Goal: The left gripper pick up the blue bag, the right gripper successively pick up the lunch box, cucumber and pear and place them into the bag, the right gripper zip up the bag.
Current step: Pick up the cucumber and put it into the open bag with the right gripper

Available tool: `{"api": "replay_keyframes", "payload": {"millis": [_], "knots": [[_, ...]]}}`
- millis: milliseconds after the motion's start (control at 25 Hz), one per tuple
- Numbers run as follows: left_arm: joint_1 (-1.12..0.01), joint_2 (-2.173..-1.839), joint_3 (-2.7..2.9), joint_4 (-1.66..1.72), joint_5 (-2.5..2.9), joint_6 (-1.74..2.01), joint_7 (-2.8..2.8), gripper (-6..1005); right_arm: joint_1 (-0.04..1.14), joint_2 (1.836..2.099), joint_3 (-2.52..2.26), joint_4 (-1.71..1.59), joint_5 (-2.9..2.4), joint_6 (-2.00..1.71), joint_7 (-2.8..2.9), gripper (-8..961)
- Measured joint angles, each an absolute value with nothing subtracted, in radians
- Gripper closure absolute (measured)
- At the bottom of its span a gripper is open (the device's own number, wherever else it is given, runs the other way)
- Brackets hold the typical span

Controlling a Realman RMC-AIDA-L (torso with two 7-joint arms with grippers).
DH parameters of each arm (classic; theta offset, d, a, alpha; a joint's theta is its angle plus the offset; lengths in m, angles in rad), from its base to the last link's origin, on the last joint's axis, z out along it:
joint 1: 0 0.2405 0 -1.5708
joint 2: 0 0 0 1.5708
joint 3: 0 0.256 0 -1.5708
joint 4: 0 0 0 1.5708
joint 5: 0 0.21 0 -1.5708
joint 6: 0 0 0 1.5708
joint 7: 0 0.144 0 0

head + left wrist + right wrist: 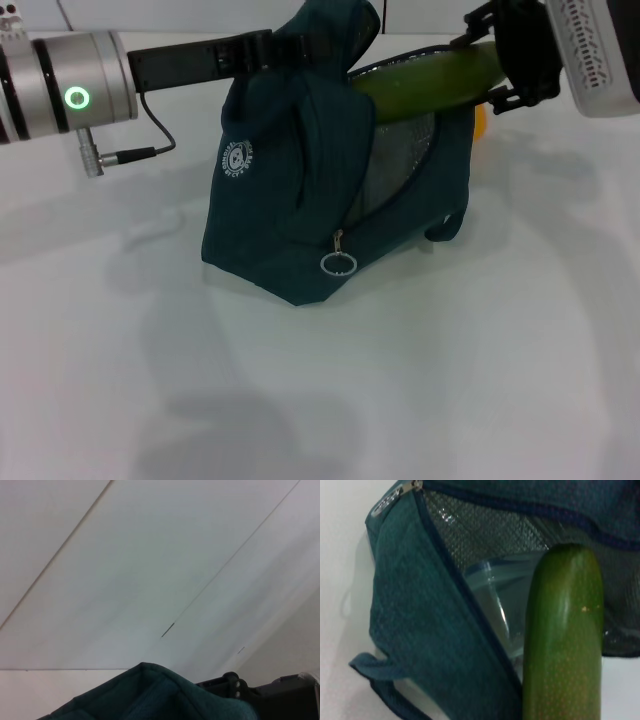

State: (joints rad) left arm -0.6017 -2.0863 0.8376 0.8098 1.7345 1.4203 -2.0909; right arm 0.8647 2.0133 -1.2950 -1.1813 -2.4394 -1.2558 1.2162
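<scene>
The blue bag (300,190) stands on the white table, held up at its top by my left gripper (283,47), which is shut on the fabric. Its side is unzipped and shows a mesh lining. My right gripper (512,60) is shut on the green cucumber (430,80) and holds it sloping down, tip at the bag's opening. In the right wrist view the cucumber (564,640) points into the open bag (420,610), where the clear lunch box (495,590) lies inside. A yellow-orange pear (480,120) is partly hidden behind the bag. The bag's top also shows in the left wrist view (150,695).
The zipper's ring pull (339,263) hangs low on the bag's front. The bare white table (320,400) spreads in front of and around the bag. A wall stands behind the table.
</scene>
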Motion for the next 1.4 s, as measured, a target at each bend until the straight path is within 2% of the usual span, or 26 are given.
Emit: {"api": "replay_keyframes", "payload": {"millis": [480,1400], "knots": [[-0.648,-2.084,0.831,0.748,1.734,1.42,-2.063,933,0.882,2.023,-1.371,-1.177,-2.432,-1.215,1.226,303],[-0.632,-2.08,0.813,0.747,1.713,1.393,-2.039,933,0.918,2.025,-1.442,-1.187,-2.401,-1.21,1.271,289]]}}
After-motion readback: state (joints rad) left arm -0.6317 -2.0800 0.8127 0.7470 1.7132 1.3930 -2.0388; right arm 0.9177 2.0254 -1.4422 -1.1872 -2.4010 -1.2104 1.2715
